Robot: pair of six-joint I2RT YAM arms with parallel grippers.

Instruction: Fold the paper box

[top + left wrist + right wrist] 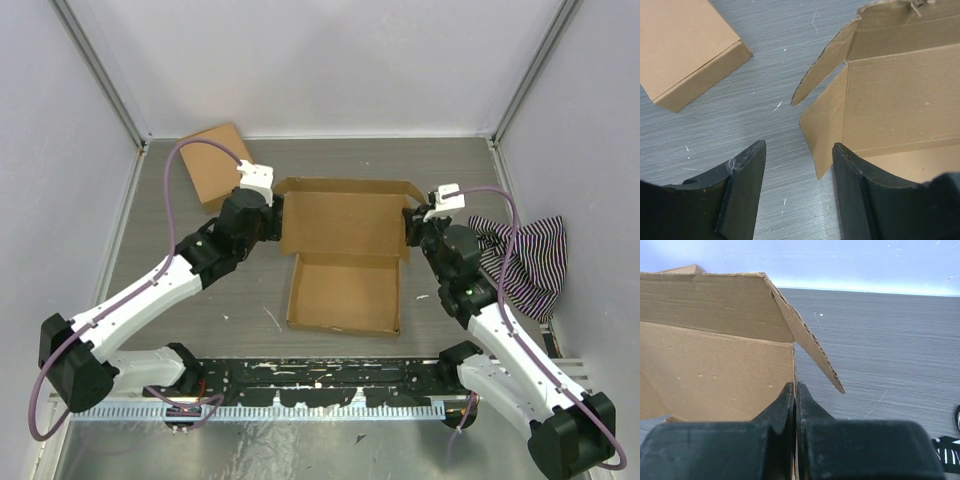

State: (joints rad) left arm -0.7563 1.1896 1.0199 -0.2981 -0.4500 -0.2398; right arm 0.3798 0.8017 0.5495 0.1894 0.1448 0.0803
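The paper box (pixel 345 260) lies in the middle of the table as a brown cardboard mailer. Its tray part is nearest me and its lid panel (pixel 890 100) stands raised behind it. My left gripper (pixel 272 215) is at the box's left rear corner and is open. In the left wrist view the pointed corner of a side flap (pixel 822 135) reaches between my left gripper (pixel 799 145) fingers, close to the right finger, unclamped. My right gripper (pixel 796 385) is shut on the thin right edge of the paper box (pixel 715 365); in the top view it (pixel 410 232) sits at the right rear corner.
A smaller closed brown box (pixel 215 165) (pixel 685 50) lies at the back left, beyond my left gripper. A black-and-white striped cloth (pixel 525 260) (pixel 947 450) lies to the right of my right arm. White walls enclose the table on three sides.
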